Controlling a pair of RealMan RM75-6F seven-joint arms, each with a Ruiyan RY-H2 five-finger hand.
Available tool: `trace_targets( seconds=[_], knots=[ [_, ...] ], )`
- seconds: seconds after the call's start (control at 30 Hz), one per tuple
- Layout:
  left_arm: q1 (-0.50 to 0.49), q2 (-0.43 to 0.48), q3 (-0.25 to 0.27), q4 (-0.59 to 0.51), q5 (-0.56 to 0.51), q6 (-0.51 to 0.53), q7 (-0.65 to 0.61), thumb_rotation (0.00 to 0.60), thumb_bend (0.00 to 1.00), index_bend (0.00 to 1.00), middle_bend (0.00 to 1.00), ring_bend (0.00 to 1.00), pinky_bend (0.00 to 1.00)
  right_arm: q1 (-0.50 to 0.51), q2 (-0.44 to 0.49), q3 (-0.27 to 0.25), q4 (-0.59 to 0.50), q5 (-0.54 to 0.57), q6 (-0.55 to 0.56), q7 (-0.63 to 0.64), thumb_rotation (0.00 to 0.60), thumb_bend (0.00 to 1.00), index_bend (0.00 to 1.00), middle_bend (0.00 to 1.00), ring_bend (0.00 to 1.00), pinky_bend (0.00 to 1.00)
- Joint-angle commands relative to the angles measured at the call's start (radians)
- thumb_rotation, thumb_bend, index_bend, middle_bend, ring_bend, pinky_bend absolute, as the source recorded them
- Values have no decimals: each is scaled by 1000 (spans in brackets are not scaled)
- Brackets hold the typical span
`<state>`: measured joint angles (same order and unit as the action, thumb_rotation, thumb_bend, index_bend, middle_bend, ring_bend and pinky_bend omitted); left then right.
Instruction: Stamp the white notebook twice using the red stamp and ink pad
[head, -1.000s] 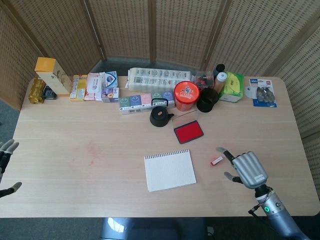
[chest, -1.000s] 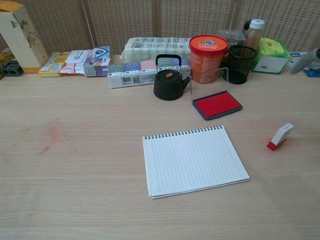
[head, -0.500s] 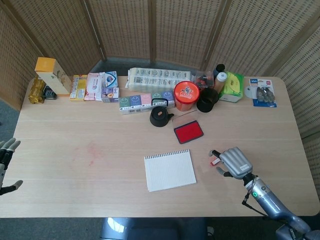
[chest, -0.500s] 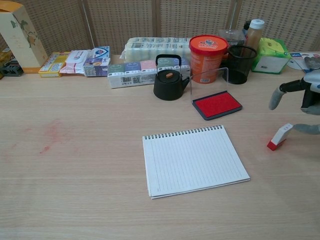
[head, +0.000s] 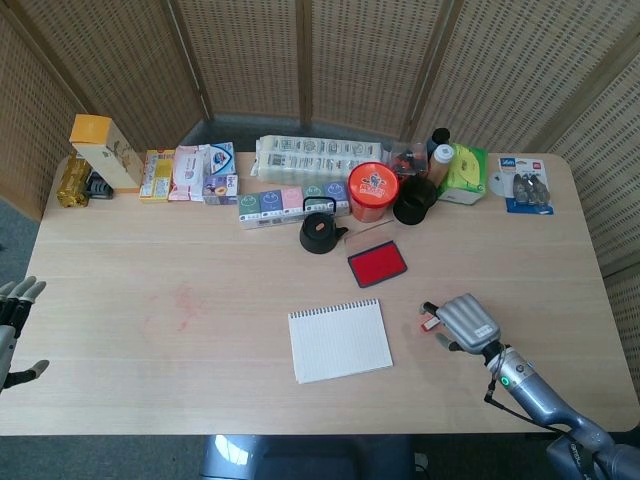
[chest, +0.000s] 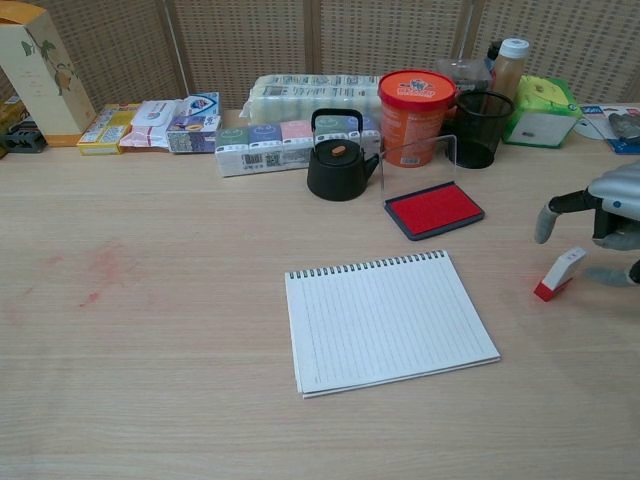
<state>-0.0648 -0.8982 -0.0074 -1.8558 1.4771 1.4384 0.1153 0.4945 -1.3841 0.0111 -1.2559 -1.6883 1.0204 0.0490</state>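
Observation:
The small red and white stamp (chest: 560, 272) lies tilted on the table, right of the white spiral notebook (chest: 386, 320) (head: 340, 341). My right hand (head: 463, 322) (chest: 600, 225) hovers right over the stamp (head: 431, 322), fingers spread around it and apart from it, holding nothing. The open ink pad (chest: 434, 209) (head: 376, 263) with its red cushion sits beyond the notebook, its clear lid raised. Only the fingertips of my left hand (head: 14, 318) show at the far left edge, spread and empty.
A black teapot (chest: 338, 160), orange tub (chest: 415, 102) and black mesh cup (chest: 483, 129) stand just behind the ink pad. Boxes and packets line the table's back edge. A faint red smear (chest: 103, 270) marks the wood on the left.
My right hand moved left from the table's right side to the stamp, then settled lower around it. The stamp, notebook and ink pad have not moved.

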Motion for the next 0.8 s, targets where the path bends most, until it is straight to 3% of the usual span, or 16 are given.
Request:
trace_targets(
  seconds=[0.03,0.8],
  knots=[
    [0,0,0,0,0,0,0,600,0,0,0,0,3,6,-29,-15,56,-16,23,17,600,369,342,1000,1000,1000],
    [1,-3,2,-1,-1,5,6,600,0,0,0,0,3,25,-119,-25,183,27,46,81,600,369,353,1000,1000,1000]
  ],
)
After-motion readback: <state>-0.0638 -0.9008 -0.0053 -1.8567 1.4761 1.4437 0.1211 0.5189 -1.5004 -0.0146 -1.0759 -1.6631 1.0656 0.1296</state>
